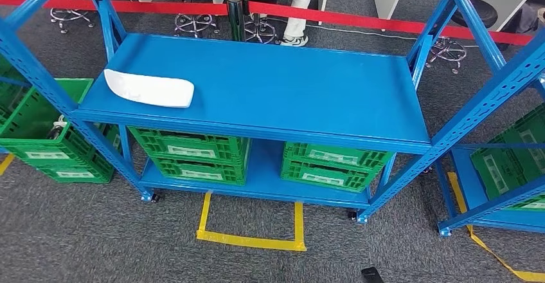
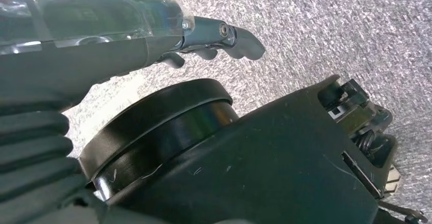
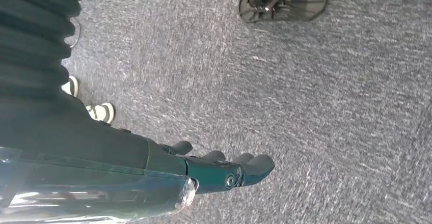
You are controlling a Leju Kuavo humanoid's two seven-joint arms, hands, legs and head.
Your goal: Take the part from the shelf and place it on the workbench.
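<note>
Part: a white curved part (image 1: pixel 149 89) lay flat at the left end of the upper deck, in the upper left of the head view — nothing touched it.
Shelf: a blue metal shelf (image 1: pixel 289 90) filled the middle of the head view, its bare upper deck stretching right of the part.
Crates: green crates (image 1: pixel 193 154) sat in two stacks on the lower deck; more green crates (image 1: pixel 45 135) stood at the left edge and at the right edge.
Floor: grey carpet (image 1: pixel 96 244) with a yellow tape outline (image 1: pixel 250 238) at bottom centre, just in front of the shelf.
Barrier: a red band (image 1: pixel 360 18) ran across the top of the frame, behind the shelf.
Person: a seated person's legs and one shoe (image 1: pixel 292 40) showed at top centre beyond the band.
Left hand: the left hand (image 2: pixel 214 38) held nothing — its fingers stretched out over the carpet.
Right hand: the right hand (image 3: pixel 224 168) likewise held nothing, fingers extended and slightly apart above the carpet.
</note>
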